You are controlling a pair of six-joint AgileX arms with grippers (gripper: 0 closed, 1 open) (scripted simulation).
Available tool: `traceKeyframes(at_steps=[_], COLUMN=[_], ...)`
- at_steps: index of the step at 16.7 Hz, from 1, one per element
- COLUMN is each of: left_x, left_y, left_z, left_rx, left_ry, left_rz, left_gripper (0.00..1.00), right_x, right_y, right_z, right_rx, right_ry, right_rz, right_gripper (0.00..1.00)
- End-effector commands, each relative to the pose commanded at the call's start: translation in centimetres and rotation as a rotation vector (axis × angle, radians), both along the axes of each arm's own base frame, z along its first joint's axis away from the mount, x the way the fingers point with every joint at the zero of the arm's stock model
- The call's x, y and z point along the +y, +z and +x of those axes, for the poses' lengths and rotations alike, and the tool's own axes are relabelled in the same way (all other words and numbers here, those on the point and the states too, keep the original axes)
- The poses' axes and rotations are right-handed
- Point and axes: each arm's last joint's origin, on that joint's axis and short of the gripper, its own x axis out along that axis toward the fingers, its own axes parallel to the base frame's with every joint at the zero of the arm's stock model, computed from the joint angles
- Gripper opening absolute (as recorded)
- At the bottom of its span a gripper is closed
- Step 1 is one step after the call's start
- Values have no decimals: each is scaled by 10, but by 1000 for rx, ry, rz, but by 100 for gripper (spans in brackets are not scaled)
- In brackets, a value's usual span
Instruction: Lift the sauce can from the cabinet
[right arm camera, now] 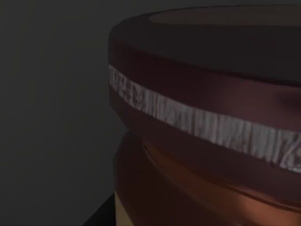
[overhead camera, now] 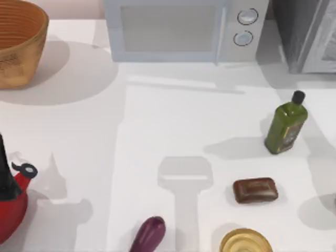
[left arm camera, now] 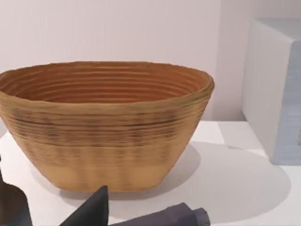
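The sauce can (right arm camera: 202, 117) sits very close in the right wrist view. It has a brown lid, a dark maroon band with a pale stripe and a tan strip of label low down. Around it is dark grey shade. The cabinet (overhead camera: 302, 31) stands at the table's back right corner, with a dark grey speckled side and a pale framed door panel (overhead camera: 324, 47). Dark parts of my left gripper (left arm camera: 101, 212) show in the left wrist view, facing the basket at the table's back left.
A woven basket (overhead camera: 16, 44) is at the back left and a white microwave (overhead camera: 178, 29) at the back middle. A green bottle (overhead camera: 285, 126), a brown block (overhead camera: 255, 190), a gold-topped can (overhead camera: 245, 242), an eggplant (overhead camera: 148, 234) and a red kettle (overhead camera: 11, 202) stand on the table.
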Motion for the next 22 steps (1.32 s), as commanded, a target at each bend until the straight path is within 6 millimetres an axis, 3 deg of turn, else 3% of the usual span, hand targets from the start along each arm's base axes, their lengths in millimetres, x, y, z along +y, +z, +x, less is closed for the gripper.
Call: traceKeyframes(at_steps=[3, 9, 11, 13, 18, 22], left_x=[0, 0, 0, 0, 0, 0], left_y=[0, 0, 0, 0, 0, 0], left_z=[0, 0, 0, 0, 0, 0], left_rx=[0, 0, 0, 0, 0, 0], left_ry=[0, 0, 0, 0, 0, 0], left_rz=[0, 0, 0, 0, 0, 0], left_gripper=[100, 100, 100, 100, 100, 100], right_x=[6, 7, 3, 1, -1, -17], right_y=[13, 53, 58, 59, 60, 51], right_z=[-28, -142, -169, -179, -181, -197], right_rx=[1, -4, -3, 0, -9, -29], right_ry=[-1, -1, 0, 0, 1, 40], right_rz=[-3, 1, 1, 0, 7, 20], right_gripper=[0, 0, 0, 0, 0, 0])
